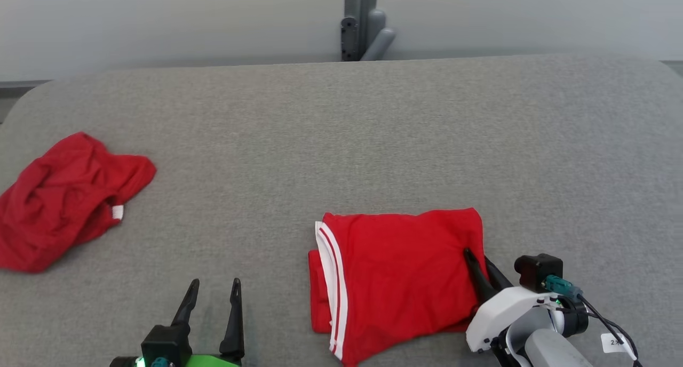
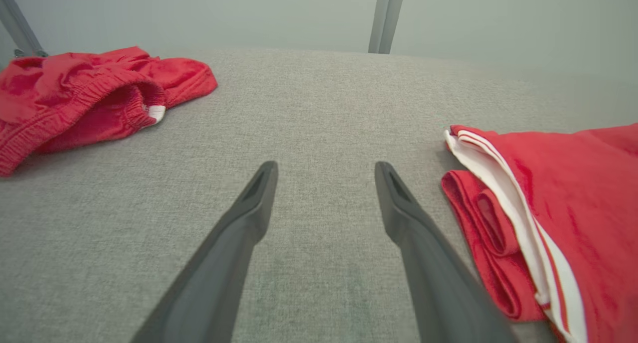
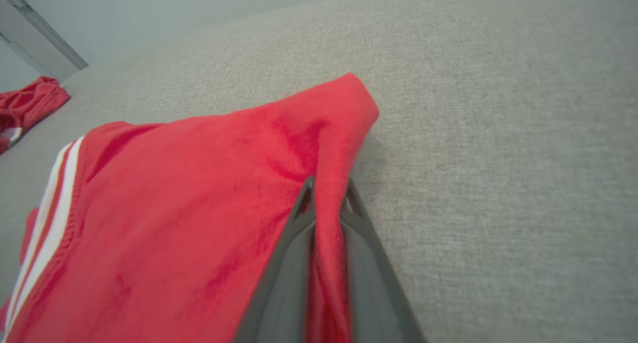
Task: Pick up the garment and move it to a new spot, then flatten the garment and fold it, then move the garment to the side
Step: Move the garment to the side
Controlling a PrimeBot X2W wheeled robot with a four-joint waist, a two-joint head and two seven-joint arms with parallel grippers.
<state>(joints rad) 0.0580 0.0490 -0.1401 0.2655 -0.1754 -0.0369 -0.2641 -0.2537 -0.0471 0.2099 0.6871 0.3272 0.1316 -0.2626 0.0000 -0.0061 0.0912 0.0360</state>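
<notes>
A folded red garment [image 1: 397, 276] with white stripes along its left hem lies on the grey table near the front, right of centre. My right gripper [image 1: 477, 257] is shut on the garment's right edge; in the right wrist view a ridge of red cloth [image 3: 326, 218] is pinched between the two dark fingers [image 3: 299, 223]. The same garment [image 2: 563, 203] lies to the right of my left gripper [image 2: 324, 171]. The left gripper [image 1: 216, 287] stands open above bare table at the front left, with nothing between its fingers.
A second red garment [image 1: 64, 199] lies crumpled at the table's left edge, its white label showing; the crumpled garment [image 2: 84, 96] also appears in the left wrist view. A grey post [image 1: 360, 20] stands behind the table's far edge [image 1: 341, 63].
</notes>
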